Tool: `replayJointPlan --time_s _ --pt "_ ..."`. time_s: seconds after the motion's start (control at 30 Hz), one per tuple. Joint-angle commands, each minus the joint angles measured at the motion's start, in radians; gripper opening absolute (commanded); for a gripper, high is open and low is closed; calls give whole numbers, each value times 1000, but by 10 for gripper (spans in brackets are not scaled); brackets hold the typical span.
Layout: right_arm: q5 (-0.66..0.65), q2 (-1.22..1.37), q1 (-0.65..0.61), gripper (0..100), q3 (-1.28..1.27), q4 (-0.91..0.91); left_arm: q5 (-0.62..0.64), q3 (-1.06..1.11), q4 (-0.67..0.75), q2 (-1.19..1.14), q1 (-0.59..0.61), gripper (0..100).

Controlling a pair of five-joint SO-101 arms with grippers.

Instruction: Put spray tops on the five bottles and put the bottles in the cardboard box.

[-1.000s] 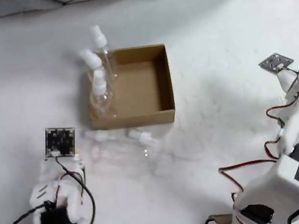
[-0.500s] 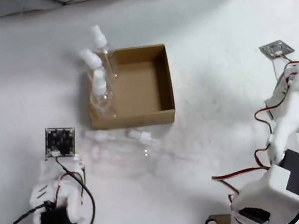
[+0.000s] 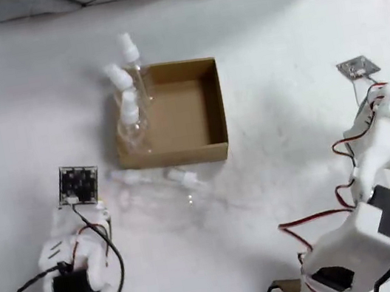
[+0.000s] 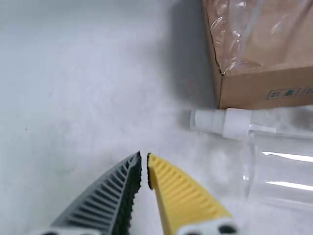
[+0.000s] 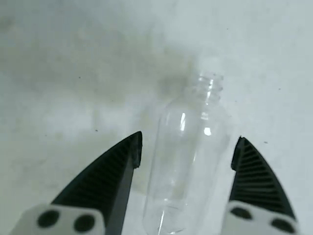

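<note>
Work is partly done: we see capped bottles point(image 3: 129, 110) standing in the cardboard box point(image 3: 174, 157), and one more capped bottle point(image 4: 244, 128) lying on the counter point(image 3: 275, 42) just beside its near wall. Our right gripper point(image 5: 188, 144) spreads wide around an uncapped bottle point(image 5: 186, 171) on the right; the left gripper point(image 4: 145, 164) is closed and empty.

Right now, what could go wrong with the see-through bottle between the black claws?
The open right gripper straddles the clear bottle, which is round and smooth, so it might roll or slip out when squeezed. Its neck has no spray top yet, so boxing it now would skip a step.
</note>
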State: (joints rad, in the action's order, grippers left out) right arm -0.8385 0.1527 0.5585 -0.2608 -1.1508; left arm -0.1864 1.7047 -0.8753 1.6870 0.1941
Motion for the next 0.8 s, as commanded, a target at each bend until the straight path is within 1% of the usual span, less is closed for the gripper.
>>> replayJointPlan --time_s 0.0,0.17,0.37,0.47,0.6,0.67,0.77 --pt "-46 28 24 261 8 12 -8 -5 -3 24 12 21" --pt "-51 68 58 261 9 81 -8 -5 -3 24 12 21" --pt "-81 51 82 261 14 87 -8 -5 -3 24 12 21" --pt "-133 27 82 277 9 79 -8 -5 -2 24 12 21" --pt "-163 18 84 324 9 35 -8 -5 -2 24 12 21" --pt "-163 16 85 322 9 22 -8 -5 -2 24 12 21" --pt "-161 19 85 284 8 22 -8 -5 -2 24 12 21"
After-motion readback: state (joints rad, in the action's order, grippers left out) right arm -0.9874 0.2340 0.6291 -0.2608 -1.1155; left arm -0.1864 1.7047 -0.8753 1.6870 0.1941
